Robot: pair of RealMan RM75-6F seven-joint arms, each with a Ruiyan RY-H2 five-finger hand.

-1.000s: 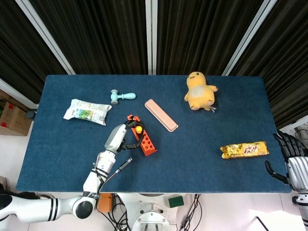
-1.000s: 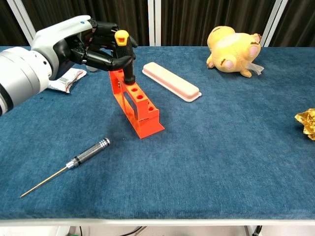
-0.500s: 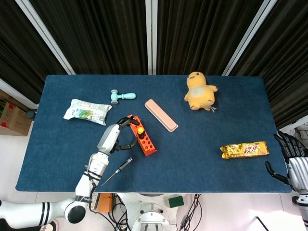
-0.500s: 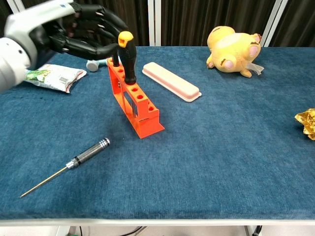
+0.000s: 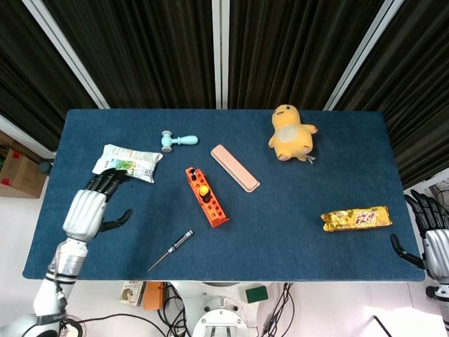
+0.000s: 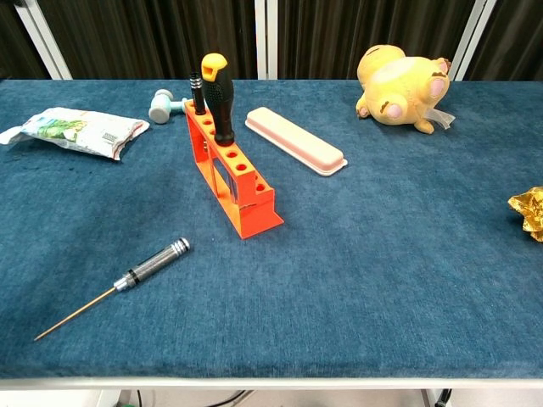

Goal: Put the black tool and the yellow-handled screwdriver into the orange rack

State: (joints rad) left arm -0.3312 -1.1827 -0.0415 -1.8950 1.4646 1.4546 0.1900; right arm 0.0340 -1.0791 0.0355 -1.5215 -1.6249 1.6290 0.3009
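The yellow-handled screwdriver [image 6: 217, 97] and black tool [image 6: 197, 91] stand upright in the orange rack [image 6: 233, 174], mid-frame. Left hand [image 5: 90, 208], fingers spread, empty, lower left; right hand [image 5: 429, 235], empty, fingers apart, at the desk's [image 5: 302, 225] right edge.

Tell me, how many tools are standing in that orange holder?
2. A slim black tool stands at the far end of the orange rack, and the yellow-handled screwdriver stands just in front of it. A third tool, the thin gold-tipped driver, lies on the table outside it.

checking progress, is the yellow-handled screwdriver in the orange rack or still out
In. The yellow-handled screwdriver stands upright in a hole of the orange rack.
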